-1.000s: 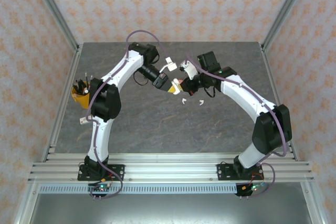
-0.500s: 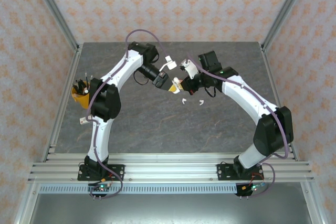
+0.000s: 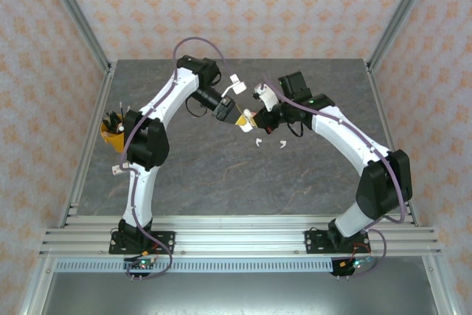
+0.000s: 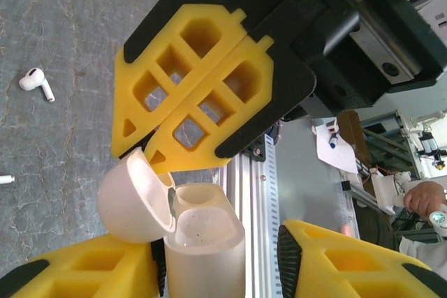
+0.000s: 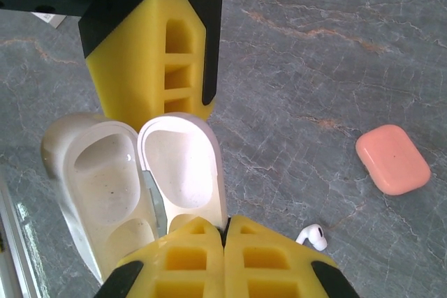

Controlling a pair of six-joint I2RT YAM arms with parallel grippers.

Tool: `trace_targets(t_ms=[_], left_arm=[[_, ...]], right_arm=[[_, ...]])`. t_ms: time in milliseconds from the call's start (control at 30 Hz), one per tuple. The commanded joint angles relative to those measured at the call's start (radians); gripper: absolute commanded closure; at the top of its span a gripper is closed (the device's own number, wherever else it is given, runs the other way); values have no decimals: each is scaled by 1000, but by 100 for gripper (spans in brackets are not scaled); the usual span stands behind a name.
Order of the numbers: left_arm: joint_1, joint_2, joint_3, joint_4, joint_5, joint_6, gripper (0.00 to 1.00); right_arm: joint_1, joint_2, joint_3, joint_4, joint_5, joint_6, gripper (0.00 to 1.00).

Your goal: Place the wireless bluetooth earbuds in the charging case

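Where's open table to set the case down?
Bare: table between left arm and right arm, nearer than the earbuds; also the far right corner. Crowded: the middle around the case, and the cup at the left edge.

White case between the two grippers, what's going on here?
The right gripper is shut on the open white plastic charging case. The left gripper has its jaws apart on either side of the case and is not clamping it. No earbud sits in either half. Two white stemmed earbuds lie loose on the grey stone-patterned table, near a closed salmon-pink case.
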Motion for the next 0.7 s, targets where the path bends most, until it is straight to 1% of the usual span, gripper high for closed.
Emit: trace_targets(t_ms=[0, 233, 667], left_arm=[[3, 37, 50, -100, 41, 78, 54], [2, 51, 56, -137, 41, 113, 57], [-9, 71, 68, -149, 42, 122, 61]], right_arm=[[4, -26, 26, -19, -17, -13, 100], [5, -23, 36, -20, -24, -5, 100], [5, -27, 42, -21, -32, 1, 100]])
